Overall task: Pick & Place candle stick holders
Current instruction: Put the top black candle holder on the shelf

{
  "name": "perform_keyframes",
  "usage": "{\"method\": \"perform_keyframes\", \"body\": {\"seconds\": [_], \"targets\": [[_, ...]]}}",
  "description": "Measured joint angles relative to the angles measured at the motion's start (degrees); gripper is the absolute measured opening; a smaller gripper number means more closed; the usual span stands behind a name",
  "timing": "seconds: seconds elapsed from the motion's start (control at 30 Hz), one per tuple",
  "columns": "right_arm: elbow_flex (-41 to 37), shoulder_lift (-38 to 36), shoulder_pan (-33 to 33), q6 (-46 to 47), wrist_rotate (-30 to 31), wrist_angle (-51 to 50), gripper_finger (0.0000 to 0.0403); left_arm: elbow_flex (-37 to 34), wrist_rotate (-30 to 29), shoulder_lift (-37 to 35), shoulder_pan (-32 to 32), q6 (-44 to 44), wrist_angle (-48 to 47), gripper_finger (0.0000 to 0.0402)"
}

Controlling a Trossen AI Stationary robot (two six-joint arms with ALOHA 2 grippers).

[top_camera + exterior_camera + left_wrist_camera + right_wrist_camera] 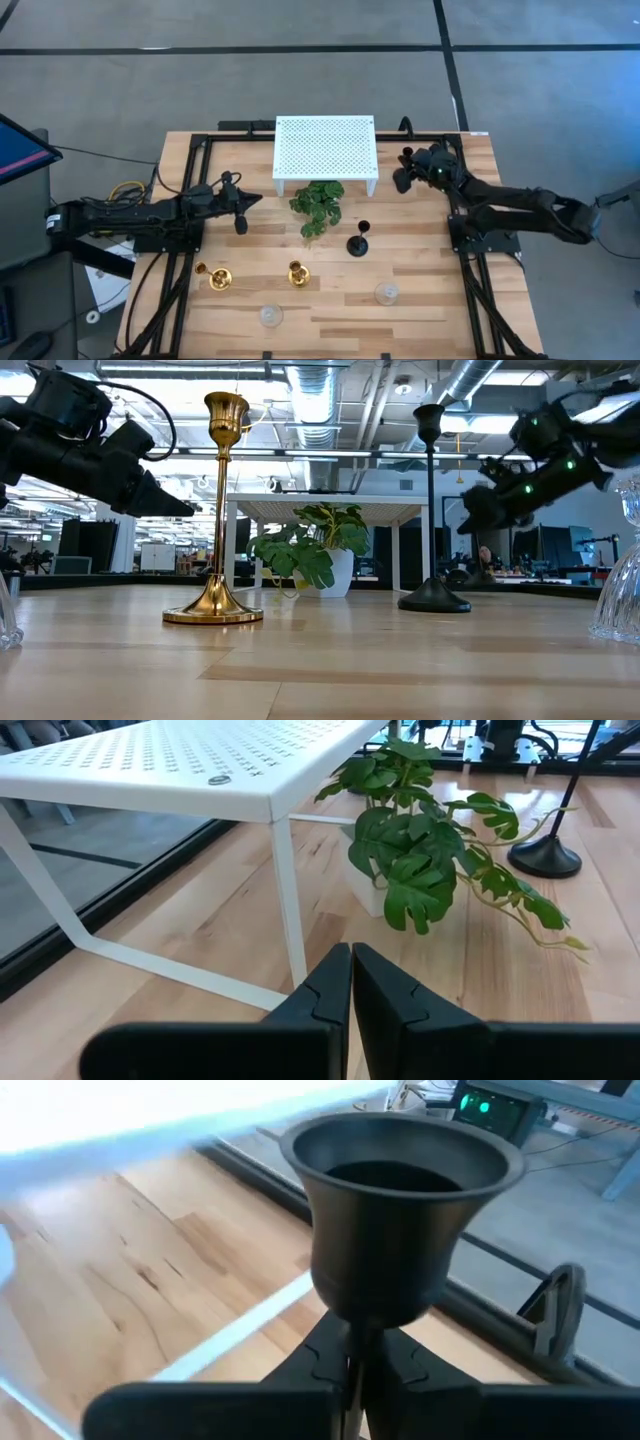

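Seen from overhead, the left hand [241, 208] hovered at the left-centre of the wooden bench [430, 310], its fingers pressed together on nothing, just left of the green plant [317, 207]. Below it, in the lower left, a gold candle stick holder [217, 277] stood on the wood, with a second gold holder [297, 272] standing to its right and a clear glass holder [270, 316] near the bottom edge. The white perforated stand [325, 147] sat at top centre, the plant directly in front of it. Right of the plant stood a tall black candle stick holder [357, 243], and lower right of that a second clear glass holder [386, 293]. At the upper right, beside the stand's right end, the right hand [404, 172] was raised above the bench, pinching the stem of another black holder [400, 1210] just below its cup.
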Motion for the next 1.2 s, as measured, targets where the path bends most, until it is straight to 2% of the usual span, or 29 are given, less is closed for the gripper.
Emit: {"method": "perform_keyframes", "body": {"seconds": [0.2,0.4,0.7,0.87,1.03,1.2], "targets": [[9.9,-7.8,1.7,-0.8,1.8,-18.8,0.0003,0.0,0.0,0.0,0.0,0.0,0.1,0.0014],[20.1,-11.7,2.4,-4.2,4.4,-29.7,0.0002,0.0,0.0,0.0,0.0,0.0,0.3,0.0014],[29.9,-8.0,5.6,-6.2,2.9,-31.5,0.0001,0.0,0.0,0.0,0.0,0.0,2.1,0.0014],[34.1,-3.7,7.7,-7.6,2.3,-31.4,0.0001,0.0,0.0,0.0,0.0,0.0,4.2,0.0014],[37.9,1.0,9.6,-8.0,-1.6,-29.0,0.0001,0.0,0.0,0.0,0.0,0.0,6.3,0.0014],[42.8,5.6,11.1,-10.1,-1.9,-28.4,0.0,0.0,0.0,0.0,0.0,0.0,7.3,0.0014]]}}
